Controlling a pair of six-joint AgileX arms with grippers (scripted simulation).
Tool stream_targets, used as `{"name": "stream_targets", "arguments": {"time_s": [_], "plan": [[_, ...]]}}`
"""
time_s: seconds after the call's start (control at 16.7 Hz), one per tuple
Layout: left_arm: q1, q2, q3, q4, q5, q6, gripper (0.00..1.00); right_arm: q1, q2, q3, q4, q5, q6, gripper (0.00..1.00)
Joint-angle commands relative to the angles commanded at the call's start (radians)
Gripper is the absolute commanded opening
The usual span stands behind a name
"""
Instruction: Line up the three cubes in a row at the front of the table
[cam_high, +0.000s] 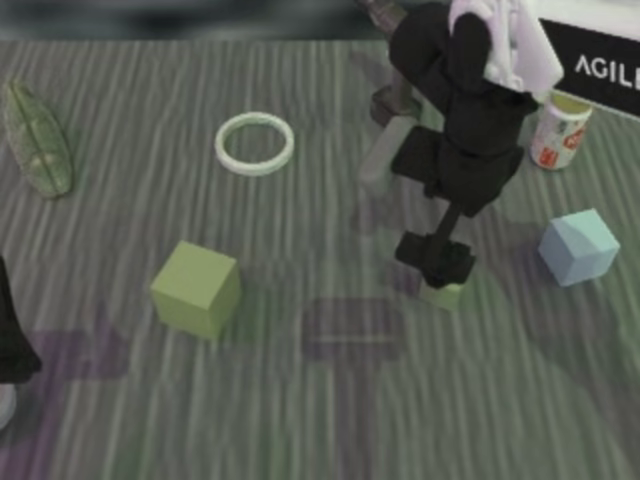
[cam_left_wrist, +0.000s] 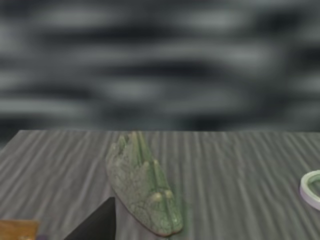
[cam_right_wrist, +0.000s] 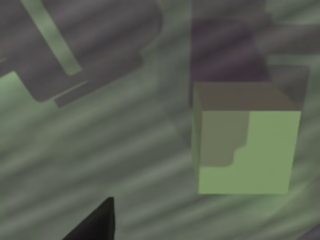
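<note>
The small green cube (cam_high: 446, 295) sits right of the table's middle, partly hidden under my right gripper (cam_high: 437, 262). In the right wrist view this cube (cam_right_wrist: 245, 150) lies ahead of the gripper (cam_right_wrist: 165, 232), apart from the one dark fingertip (cam_right_wrist: 100, 222) that shows; the gripper is open and holds nothing. The large olive-green cube (cam_high: 196, 288) rests left of centre. Near the right edge stands the pale lavender-blue cube (cam_high: 578, 246). My left arm (cam_high: 12, 345) is parked at the left edge, its gripper (cam_left_wrist: 200, 235) open over bare table (cam_high: 330, 420).
A red-and-white can (cam_high: 558, 132) stands at the back right behind the lavender cube. A white ring (cam_high: 254, 143) lies at the back, left of centre. A green leaf-shaped object (cam_high: 38, 138) lies at the back left, close before the left wrist camera (cam_left_wrist: 142, 190).
</note>
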Motion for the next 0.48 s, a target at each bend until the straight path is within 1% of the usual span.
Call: {"name": "stream_targets", "arguments": {"time_s": [0.3,0.48], "plan": [[0.0,0.0,0.0,0.0,0.0,0.0,1.0,-0.003,0.004,-0.016,0.019,0.0,0.0,1.0],[0.0,0.0,0.0,0.0,0.0,0.0,1.0,-0.001,0.038,-0.078,0.116,0.0,0.0,1.0]]}}
